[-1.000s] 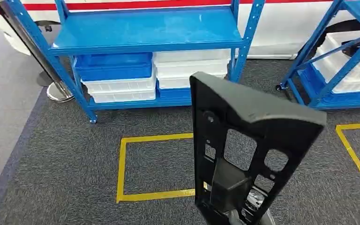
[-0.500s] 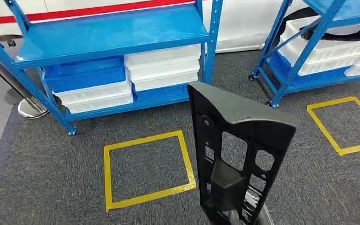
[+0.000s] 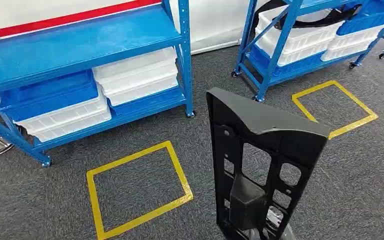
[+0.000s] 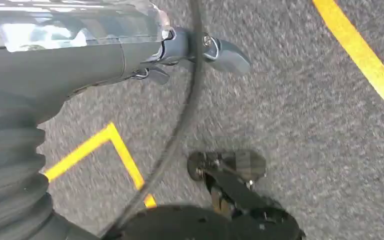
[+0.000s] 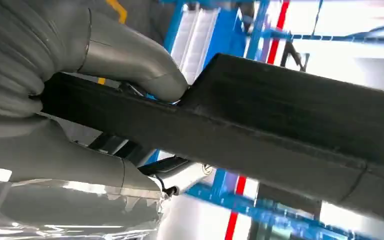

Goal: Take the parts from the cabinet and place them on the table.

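Note:
A large black plastic part (image 3: 262, 150) with several cut-outs stands upright close in front of me in the head view. My right hand (image 5: 45, 150) grips its lower end, with the thick grey thumb (image 5: 130, 62) laid across the part's edge (image 5: 290, 120). At the bottom of the head view the part hides most of that hand. My left hand (image 4: 105, 55) hangs over the grey carpet with nothing in it, its fingers (image 4: 225, 52) stretched out. The blue cabinet (image 3: 80, 35) stands at the back left.
White and blue bins (image 3: 135, 75) fill the cabinet's low shelf. A second blue rack (image 3: 280, 45) with bins stands at the back right. Two yellow tape squares (image 3: 135, 190) (image 3: 335, 107) mark the grey carpet.
The whole picture has slid left, so the camera has turned to the right. The second rack and its yellow square now show more fully. The black part stays in my right hand.

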You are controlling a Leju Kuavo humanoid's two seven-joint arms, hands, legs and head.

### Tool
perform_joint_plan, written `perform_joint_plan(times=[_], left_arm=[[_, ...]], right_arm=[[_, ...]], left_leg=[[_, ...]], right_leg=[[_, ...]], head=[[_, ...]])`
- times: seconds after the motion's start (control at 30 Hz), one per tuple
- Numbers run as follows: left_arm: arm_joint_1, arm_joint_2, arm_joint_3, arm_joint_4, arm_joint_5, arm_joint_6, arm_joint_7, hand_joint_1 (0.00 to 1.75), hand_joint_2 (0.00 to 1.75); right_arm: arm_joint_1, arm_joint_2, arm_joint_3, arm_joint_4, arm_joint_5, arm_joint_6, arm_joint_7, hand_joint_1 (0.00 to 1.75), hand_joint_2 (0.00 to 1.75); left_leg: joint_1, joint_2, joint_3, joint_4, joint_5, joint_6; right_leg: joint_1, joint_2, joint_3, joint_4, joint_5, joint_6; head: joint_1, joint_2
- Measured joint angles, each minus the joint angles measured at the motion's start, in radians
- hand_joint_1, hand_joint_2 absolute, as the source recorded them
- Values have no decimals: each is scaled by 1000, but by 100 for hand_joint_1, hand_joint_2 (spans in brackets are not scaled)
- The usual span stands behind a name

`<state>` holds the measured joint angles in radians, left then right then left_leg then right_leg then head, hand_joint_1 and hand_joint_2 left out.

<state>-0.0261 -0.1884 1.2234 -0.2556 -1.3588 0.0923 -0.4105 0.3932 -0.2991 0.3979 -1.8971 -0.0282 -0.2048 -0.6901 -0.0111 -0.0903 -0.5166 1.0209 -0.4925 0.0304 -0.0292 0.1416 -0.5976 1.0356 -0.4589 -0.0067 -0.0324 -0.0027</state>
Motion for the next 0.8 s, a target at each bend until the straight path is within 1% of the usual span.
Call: perform_joint_plan(times=[0.03, 0.07, 0.1, 0.13, 0.17, 0.2, 0.23, 0.27, 0.3, 0.33, 0.37, 0.4, 0.43, 0.47, 0.5, 0.53, 0.57, 0.6, 0.63, 0.67, 0.7, 0.73, 0.77, 0.8], left_arm=[[-2, 0, 0, 0, 0, 0, 0, 0, 175], [-3, -3, 0, 0, -1, 0, 1, 0, 175], [-3, -3, 0, 0, -3, 0, 2, 0, 175], [-2, -3, 2, 0, -3, 0, 3, 0, 175], [0, -3, 3, 0, -2, -2, 3, 0, 175], [1, -3, 5, 0, 0, -5, 3, 0, 175], [1, -2, 7, 0, 3, -6, 3, 0, 175], [1, -2, 10, 0, 4, -8, 3, 0, 175], [-1, -2, 14, 0, 4, -10, 3, 0, 175], [-2, -2, 18, 0, 5, -13, 3, 0, 175], [-3, -2, 19, 0, 5, -13, 3, 0, 175], [-5, -2, 21, 0, 6, -15, 3, 0, 175], [-4, -2, 21, 0, 6, -15, 3, 0, 175], [-6, -2, 23, 0, 6, -15, 2, 0, 175], [-9, -2, 23, 0, 6, -15, 2, 0, 175], [-11, -2, 23, 0, 6, -14, 0, 0, 175], [-12, -3, 23, 0, 6, -14, 0, 0, 175], [-12, -3, 23, 0, 5, -13, 0, 0, 175], [-10, -3, 24, 0, 4, -12, -2, 0, 175], [-8, -3, 24, 0, 3, -13, -3, 0, 175], [-5, -4, 24, 0, 0, -13, -3, 0, 175], [-3, -5, 24, 0, -2, -13, -5, 0, 175], [-1, -5, 24, 0, -2, -13, -6, 0, 175], [0, -5, 24, 0, -2, -13, -7, 0, 175]], right_arm=[[8, 2, -3, -7, 0, 5, 0, 175, 175], [15, 3, -10, -18, 0, 8, 3, 175, 175], [23, 3, -17, -22, 2, 10, 4, 175, 175], [23, 3, -23, -26, 6, 14, 5, 175, 175], [19, 3, -28, -26, 13, 20, 11, 175, 175], [19, 7, -29, -25, 19, 26, 13, 175, 175], [20, 9, -30, -23, 23, 26, 13, 175, 175], [18, 11, -30, -18, 26, 26, 13, 175, 175], [12, 11, -30, -9, 29, 24, 13, 175, 175], [7, 11, -29, 0, 31, 22, 13, 175, 175], [2, 11, -29, 6, 31, 21, 12, 175, 175], [-6, 11, -29, 13, 31, 21, 11, 175, 175], [-12, 12, -28, 19, 31, 21, 11, 175, 175], [-16, 12, -27, 22, 32, 21, 10, 175, 175], [-17, 12, -27, 25, 32, 21, 7, 175, 175], [-20, 12, -27, 29, 29, 21, 5, 175, 175], [-23, 12, -27, 33, 27, 21, 3, 175, 175], [-24, 12, -27, 36, 25, 21, 1, 175, 175], [-29, 12, -26, 40, 24, 21, 0, 175, 175], [-36, 12, -26, 43, 24, 21, -1, 175, 175], [-41, 12, -24, 48, 23, 19, -2, 175, 175], [-42, 12, -23, 51, 21, 18, -3, 175, 175], [-42, 12, -22, 55, 20, 15, -3, 175, 175], [-42, 12, -22, 58, 19, 13, -3, 175, 175]], left_leg=[[-1, 14, 6, -17, 2, 3], [17, 33, 18, -48, 18, 1], [14, 49, 26, -61, 22, 0], [13, 67, 28, -65, 24, 5], [11, 84, 27, -64, 24, 5], [10, 101, 26, -62, 22, 4], [10, 119, 23, -61, 21, 4], [10, 131, 23, -60, 20, 2], [11, 151, 21, -59, 17, -2], [12, 165, 22, -57, 15, -6], [13, 174, 22, -53, 11, -11], [13, 188, 28, -42, 5, -20], [5, 195, 23, -38, -2, -30], [6, 198, 24, -36, -5, -35], [5, 207, 28, -33, -7, -40], [7, 217, 36, -35, -5, -46], [10, 221, 35, -32, -9, -52], [15, 172, 29, -17, -27, -62], [17, 124, 10, 27, -64, -65], [17, 107, -19, 94, -104, -66], [17, 99, -63, 192, -149, -67], [17, 97, -96, 261, -171, -67], [17, 97, -112, 291, -166, -66], [17, 97, -107, 274, -142, -65]], right_leg=[[0, 14, -1, -6, 6, 9], [8, 5, 1, -3, 6, 11], [14, -65, -5, 9, -6, 13], [13, -106, -31, 56, -43, 18], [9, -121, -64, 125, -83, 23], [4, -130, -99, 199, -117, 28], [1, -135, -122, 251, -133, 32], [-2, -137, -128, 265, -128, 35], [-6, -143, -106, 230, -98, 40], [-9, -151, -65, 163, -62, 43], [-11, -164, -21, 90, -34, 44], [-10, -210, 39, -16, -20, 40], [-3, -221, 38, -11, -20, 31], [0, -205, 36, -7, -21, 21], [1, -198, 30, -8, -20, 17], [5, -187, 28, -6, -20, 11], [-2, -175, 27, -11, -15, 2], [-4, -167, 27, -13, -12, -3], [-5, -158, 24, -13, -9, -9], [-4, -148, 21, -13, -7, -12], [-1, -135, 17, -12, -5, -15], [2, -122, 15, -12, -5, -16], [4, -108, 15, -12, -4, -17], [4, -95, 16, -11, -4, -17]], head=[[0, 0], [0, 0], [1, 0], [0, 0], [1, 0], [0, 0], [0, 0], [0, 0], [0, 0], [0, 0], [0, 0], [0, 0], [0, 0], [0, 0], [0, 0], [0, 0], [0, 0], [0, 0], [0, 0], [0, 0], [0, 0], [0, 0], [0, 0], [0, 0]])
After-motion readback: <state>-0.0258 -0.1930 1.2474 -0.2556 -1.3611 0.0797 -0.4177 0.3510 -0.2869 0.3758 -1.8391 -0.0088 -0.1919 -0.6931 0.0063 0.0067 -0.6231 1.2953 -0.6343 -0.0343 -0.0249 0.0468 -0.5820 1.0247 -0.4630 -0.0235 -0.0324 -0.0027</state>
